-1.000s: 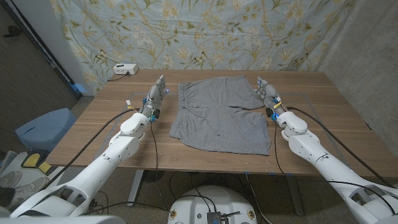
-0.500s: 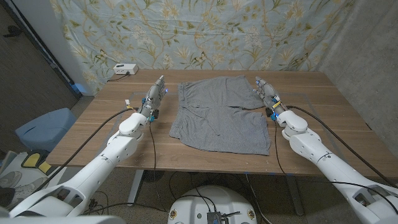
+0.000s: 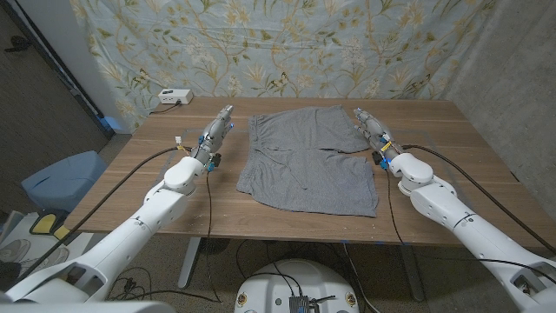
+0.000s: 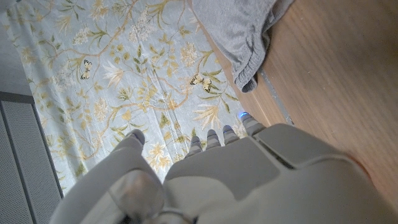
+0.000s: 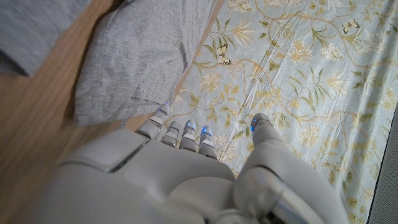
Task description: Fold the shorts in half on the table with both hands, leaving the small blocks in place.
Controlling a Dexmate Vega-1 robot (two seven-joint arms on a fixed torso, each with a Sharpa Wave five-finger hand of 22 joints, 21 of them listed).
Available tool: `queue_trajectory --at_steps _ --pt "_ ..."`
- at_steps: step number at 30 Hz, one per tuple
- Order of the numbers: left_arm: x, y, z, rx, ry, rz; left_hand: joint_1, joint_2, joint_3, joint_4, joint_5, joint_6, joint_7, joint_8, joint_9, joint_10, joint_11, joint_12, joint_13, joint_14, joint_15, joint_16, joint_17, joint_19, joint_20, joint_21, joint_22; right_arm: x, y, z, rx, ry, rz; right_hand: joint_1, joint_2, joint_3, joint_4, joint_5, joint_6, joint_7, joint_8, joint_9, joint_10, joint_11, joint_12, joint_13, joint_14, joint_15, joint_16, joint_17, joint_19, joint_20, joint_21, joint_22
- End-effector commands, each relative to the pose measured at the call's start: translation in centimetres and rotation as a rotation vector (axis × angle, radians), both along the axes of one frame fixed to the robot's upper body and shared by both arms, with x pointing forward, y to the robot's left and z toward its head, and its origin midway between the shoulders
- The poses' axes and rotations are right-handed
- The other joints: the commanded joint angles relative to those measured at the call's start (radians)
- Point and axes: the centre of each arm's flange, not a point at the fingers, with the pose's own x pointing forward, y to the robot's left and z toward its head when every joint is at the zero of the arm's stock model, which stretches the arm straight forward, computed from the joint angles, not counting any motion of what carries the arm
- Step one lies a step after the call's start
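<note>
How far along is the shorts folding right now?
Nothing is folded yet: the grey shorts lie spread open on the wooden table. In hand is the approach: the left hand and right hand sit at either side of the far edge, holding nothing. Gripping and the whole fold are left.

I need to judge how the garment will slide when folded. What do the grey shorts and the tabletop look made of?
The grey shorts look like soft matte jersey knit, probably cotton: heathered, limp, with gentle creases and a hemmed edge. The brown table looks like wood or wood veneer, smooth with a low sheen and visible grain.
</note>
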Motion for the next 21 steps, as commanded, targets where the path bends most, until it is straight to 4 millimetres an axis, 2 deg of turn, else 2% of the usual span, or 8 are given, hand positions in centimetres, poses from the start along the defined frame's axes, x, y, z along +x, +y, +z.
queue_trajectory --at_steps 1,10,14,15,16,21 --pt "-1.5 -0.1 0.2 0.128 -0.02 0.055 0.016 -0.002 0.004 -0.008 -0.004 -0.056 -0.006 0.004 0.005 -0.077 0.005 0.009 0.003 -0.047 0.012 0.009 0.002 0.001 0.012 0.006 0.004 -2.0 0.1 -0.1 -0.109 0.012 -0.072 -0.004 0.011 0.003 0.011 0.005 0.015 -0.004 0.007 0.002 0.015 0.006 0.01 0.003 0.012 0.004 0.01 0.006 0.009 0.006 0.003 0.002" --pt "-3.3 -0.3 0.7 0.272 -0.04 0.113 0.024 -0.001 0.004 -0.016 -0.009 -0.039 -0.001 0.003 0.006 -0.055 0.012 0.011 0.003 -0.033 0.013 0.008 0.003 0.011 0.012 0.009 0.004 -3.4 0.5 -0.3 -0.193 0.018 -0.113 -0.01 0.011 0.0 0.021 0.005 0.029 -0.002 0.01 0.002 0.043 0.009 0.017 0.004 0.037 0.008 0.019 0.008 0.015 0.016 0.004 0.002" --pt "-4.0 -0.6 0.9 0.341 -0.052 0.141 0.03 0.0 0.005 -0.022 -0.011 -0.037 0.001 -0.001 0.006 -0.05 0.01 0.009 0.003 -0.028 0.012 0.006 0.003 0.016 0.011 0.009 0.004 -4.0 0.6 -0.5 -0.225 0.02 -0.126 -0.006 0.013 0.003 0.021 0.006 0.038 -0.001 0.012 0.002 0.053 0.01 0.019 0.004 0.045 0.008 0.021 0.008 0.019 0.019 0.006 0.002" --pt "-4.2 -0.7 0.9 0.358 -0.054 0.144 0.032 0.001 0.005 -0.024 -0.012 -0.037 0.001 -0.002 0.006 -0.054 0.0 0.006 0.003 -0.028 0.012 0.006 0.003 0.016 0.012 0.009 0.004 -4.2 0.7 -0.5 -0.237 0.019 -0.131 -0.006 0.013 0.004 0.021 0.006 0.038 -0.002 0.012 0.002 0.053 0.01 0.019 0.004 0.046 0.007 0.021 0.008 0.019 0.018 0.006 0.002" --pt "-4.4 -0.8 1.0 0.374 -0.055 0.148 0.033 0.001 0.006 -0.025 -0.013 -0.036 0.001 -0.003 0.006 -0.051 0.008 0.006 0.003 -0.027 0.012 0.005 0.003 0.017 0.011 0.009 0.004 -4.4 0.7 -0.6 -0.242 0.022 -0.138 -0.005 0.014 0.004 0.021 0.006 0.039 -0.003 0.012 0.002 0.053 0.01 0.019 0.004 0.047 0.007 0.021 0.008 0.02 0.019 0.006 0.002" --pt "-5.4 -0.9 1.0 0.437 -0.058 0.172 0.037 0.004 0.007 -0.028 -0.015 -0.043 0.002 -0.007 0.006 -0.056 0.009 0.002 0.003 -0.029 0.012 0.002 0.003 0.016 0.011 0.007 0.004 -5.2 0.8 -0.6 -0.286 0.021 -0.156 0.001 0.016 0.008 0.02 0.007 0.045 -0.003 0.013 0.002 0.058 0.011 0.019 0.004 0.052 0.007 0.022 0.007 0.023 0.018 0.007 0.002"
